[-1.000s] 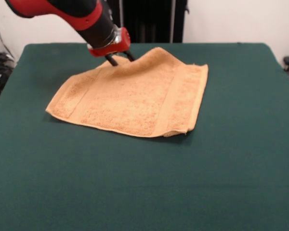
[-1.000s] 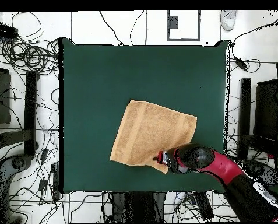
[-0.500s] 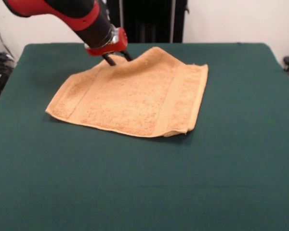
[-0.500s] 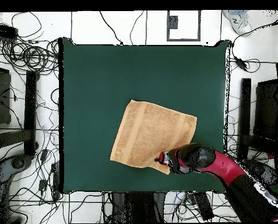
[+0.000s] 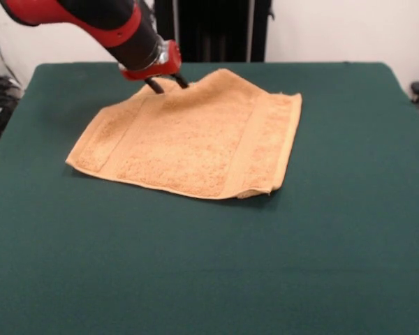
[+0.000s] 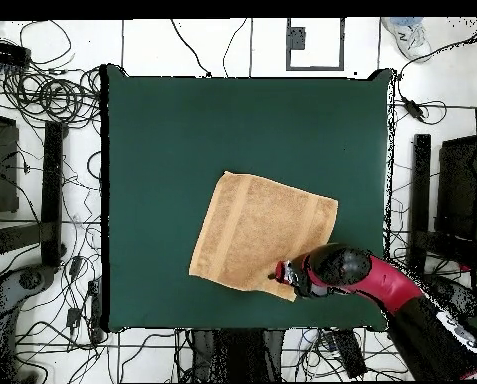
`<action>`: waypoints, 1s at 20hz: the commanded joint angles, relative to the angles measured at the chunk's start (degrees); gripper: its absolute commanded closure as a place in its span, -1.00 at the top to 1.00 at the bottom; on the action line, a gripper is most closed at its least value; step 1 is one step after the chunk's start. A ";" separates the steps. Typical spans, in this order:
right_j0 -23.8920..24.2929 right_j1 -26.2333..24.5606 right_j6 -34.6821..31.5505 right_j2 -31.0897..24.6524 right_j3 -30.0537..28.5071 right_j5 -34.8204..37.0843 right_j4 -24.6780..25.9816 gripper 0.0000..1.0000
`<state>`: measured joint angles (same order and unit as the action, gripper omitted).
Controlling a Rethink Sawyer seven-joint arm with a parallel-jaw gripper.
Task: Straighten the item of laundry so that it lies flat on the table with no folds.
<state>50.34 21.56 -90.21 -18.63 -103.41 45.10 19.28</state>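
A soft, fuzzy orange-tan towel (image 5: pixel 192 136) is seen spread on a big table (image 5: pixel 209 265) with a dark green, felt-like top. The towel is shaped almost like a square and is laid at a slant, a little toward the robot's side of the table's middle. Smoother woven bands are seen running across it near two of its ends. Most of the cloth is lying flat, but the corner at the back is lifted up into a small peak, and the front right corner is curled over on itself a little. The raised back corner is pinched by the gripper (image 5: pixel 166 84), whose two thin dark fingers (image 5: pixel 154 86) are closed on the cloth. The gripper is carried by a red and black arm (image 5: pixel 98 21) that comes in from the upper left in the front view. In the overhead view the towel (image 6: pixel 257 232) is shown with the gripper (image 6: pixel 278 271) over its corner near the table's bottom edge, and that corner is partly hidden by the arm. The table is ringed by a pale floor with many black cables (image 6: pixel 47 95) and dark stands (image 6: pixel 52 190). No label or writing can be made out on the towel.
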 commanded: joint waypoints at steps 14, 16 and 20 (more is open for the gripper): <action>-4.04 -0.84 -2.58 5.66 5.71 6.22 1.60 1.00; -4.30 -0.08 -2.75 5.97 5.20 6.06 1.55 1.00; -4.87 -0.62 -2.72 6.31 5.80 5.37 1.46 1.00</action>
<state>49.24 22.07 -90.21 -11.85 -101.64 47.77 19.29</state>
